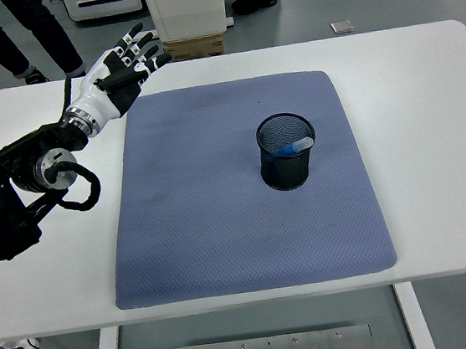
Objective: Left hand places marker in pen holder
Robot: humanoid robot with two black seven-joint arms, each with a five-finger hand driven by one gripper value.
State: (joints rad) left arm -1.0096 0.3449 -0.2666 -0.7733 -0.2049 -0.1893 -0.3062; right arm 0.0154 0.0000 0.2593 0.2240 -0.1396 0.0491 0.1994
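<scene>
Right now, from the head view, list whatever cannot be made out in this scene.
- Marker: only its top shows; the pen holder mesh wall hides the rest.
- Right hand: outside the picture.
- Left hand: open, but the arm behind it is cut off by the left edge.
- People at the top: only legs and shoes show, cut off by the edge.
</scene>
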